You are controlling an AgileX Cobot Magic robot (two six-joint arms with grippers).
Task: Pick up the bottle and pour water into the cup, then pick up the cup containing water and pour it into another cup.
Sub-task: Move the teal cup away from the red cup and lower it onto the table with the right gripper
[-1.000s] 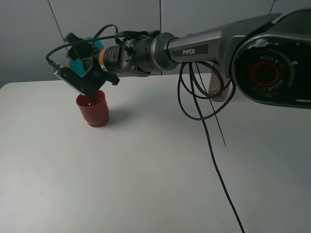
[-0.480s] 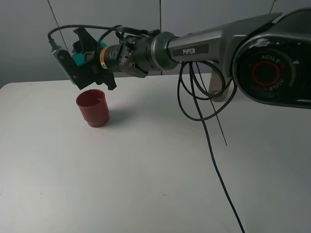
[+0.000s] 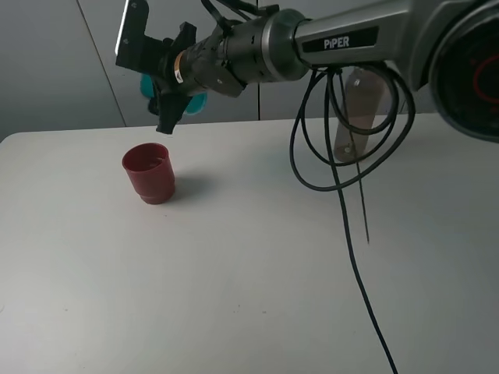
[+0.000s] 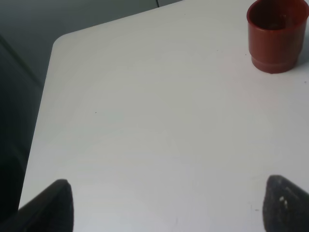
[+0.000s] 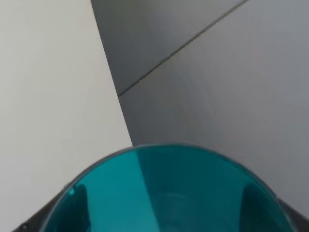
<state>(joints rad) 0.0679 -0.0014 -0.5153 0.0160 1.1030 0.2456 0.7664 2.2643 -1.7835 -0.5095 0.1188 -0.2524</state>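
The right arm (image 3: 343, 39) reads "PiPER" (white letters).

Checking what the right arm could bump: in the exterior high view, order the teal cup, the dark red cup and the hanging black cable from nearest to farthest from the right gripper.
1. Teal cup: held in the right gripper.
2. Dark red cup: on the table, just below it.
3. Black cable: far toward the right, under the arm.

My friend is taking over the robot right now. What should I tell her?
Right gripper: shut on the teal cup, held in the air behind the red cup.
Left gripper: open, holding nothing, over bare table.
Red cup stands upright on the table. The pictures cannot show how much water is in it.
The bottle is at the back right, behind the black cable.
Left: check the pour worked, then set the teal cup down.
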